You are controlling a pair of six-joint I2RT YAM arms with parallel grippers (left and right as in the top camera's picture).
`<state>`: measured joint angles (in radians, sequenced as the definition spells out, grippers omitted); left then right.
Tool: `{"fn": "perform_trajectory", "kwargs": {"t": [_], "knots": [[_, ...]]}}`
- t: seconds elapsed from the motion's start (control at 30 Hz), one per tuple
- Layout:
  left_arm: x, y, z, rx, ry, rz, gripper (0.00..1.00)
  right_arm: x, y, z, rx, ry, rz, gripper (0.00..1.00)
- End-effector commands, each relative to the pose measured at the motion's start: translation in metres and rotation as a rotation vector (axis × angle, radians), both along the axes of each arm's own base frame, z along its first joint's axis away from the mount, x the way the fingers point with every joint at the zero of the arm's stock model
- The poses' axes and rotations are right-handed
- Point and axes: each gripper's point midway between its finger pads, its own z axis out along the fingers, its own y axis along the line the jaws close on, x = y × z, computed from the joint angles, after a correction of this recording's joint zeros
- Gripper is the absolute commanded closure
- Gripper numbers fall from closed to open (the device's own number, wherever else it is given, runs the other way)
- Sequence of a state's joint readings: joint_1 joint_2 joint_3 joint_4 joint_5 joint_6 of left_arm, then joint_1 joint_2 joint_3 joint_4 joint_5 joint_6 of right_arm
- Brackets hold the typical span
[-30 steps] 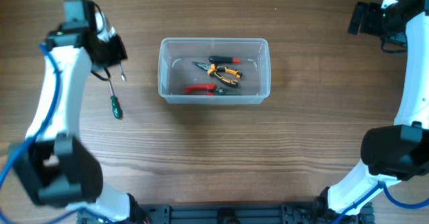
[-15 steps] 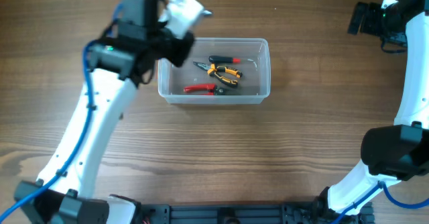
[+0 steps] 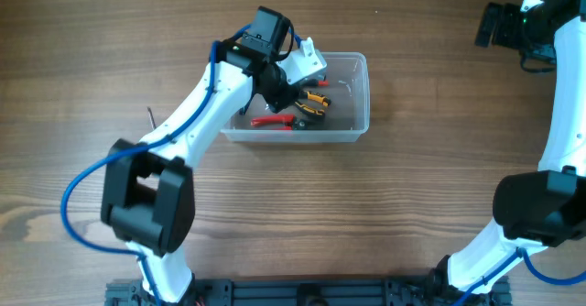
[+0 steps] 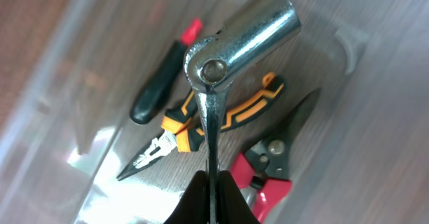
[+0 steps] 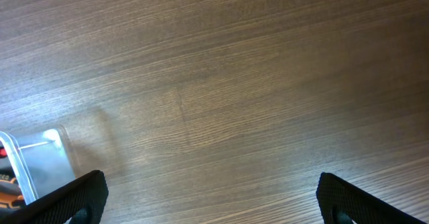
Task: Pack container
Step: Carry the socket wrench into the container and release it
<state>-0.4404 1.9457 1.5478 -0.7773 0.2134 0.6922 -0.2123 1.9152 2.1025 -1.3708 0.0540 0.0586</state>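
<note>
Container: a clear plastic tub [image 3: 362, 114], seen from the room standing on the desk [image 3: 412, 205] a little above the middle of the overhead view, long side running left to right.
Left arm: reaches in from the left; its end sits over the left half of the container.
Left tool [image 4: 211, 196]: clenched on the thin steel shaft of a wrench [image 4: 244, 33]; the fingers [image 4: 194, 202] meet tight against the shaft.
Wrench: the shaft runs up from the fingers to a hinged cylindrical socket head. It is above the things in the container; whether it touches them cannot be told.
Contents: pliers [image 4: 248, 106] with orange-and-black handles, a screwdriver [image 4: 157, 93] with a black handle and red end, and cutters [image 4: 271, 153] with red handles, all lying on the container floor.
Right tool [image 5: 211, 177]: released, fingers wide apart, over bare desk at the upper right, well apart from the container. Only a container corner shows at the left edge of its wrist view.
</note>
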Motion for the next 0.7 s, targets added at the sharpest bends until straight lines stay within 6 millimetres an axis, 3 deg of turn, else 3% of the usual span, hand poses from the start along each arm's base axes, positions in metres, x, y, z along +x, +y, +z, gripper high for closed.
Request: {"fn": "perform_trajectory", "kwargs": {"t": [0.0, 0.1, 0.17, 0.37, 0.47, 0.57, 0.67], "knots": [[0.002, 0.000, -0.023, 0.049, 0.016, -0.053, 0.96, 0.002, -0.001, -0.004, -0.012, 0.010, 0.002, 0.00], [0.001, 0.000, -0.034, 0.059, 0.039, -0.054, 0.96, 0.002, -0.001, -0.004, -0.012, 0.010, 0.002, 0.00], [0.000, 0.001, -0.039, 0.065, 0.049, -0.053, 0.82, 0.002, -0.001, -0.003, -0.012, 0.010, 0.002, 0.00], [0.001, 0.002, -0.038, 0.072, 0.042, -0.049, 0.73, 0.002, -0.001, -0.004, -0.012, 0.010, 0.002, 0.00], [0.014, 0.002, -0.011, 0.033, -0.002, 0.058, 0.72, 0.002, -0.001, -0.003, -0.012, 0.009, 0.002, 0.00], [0.027, 0.004, 0.035, -0.058, -0.048, 0.199, 0.74, 0.002, -0.001, -0.003, -0.012, 0.010, 0.002, 0.00], [0.031, 0.022, 0.084, -0.128, -0.105, 0.355, 0.72, 0.002, -0.001, -0.003, -0.012, 0.009, 0.001, 0.00]]}}
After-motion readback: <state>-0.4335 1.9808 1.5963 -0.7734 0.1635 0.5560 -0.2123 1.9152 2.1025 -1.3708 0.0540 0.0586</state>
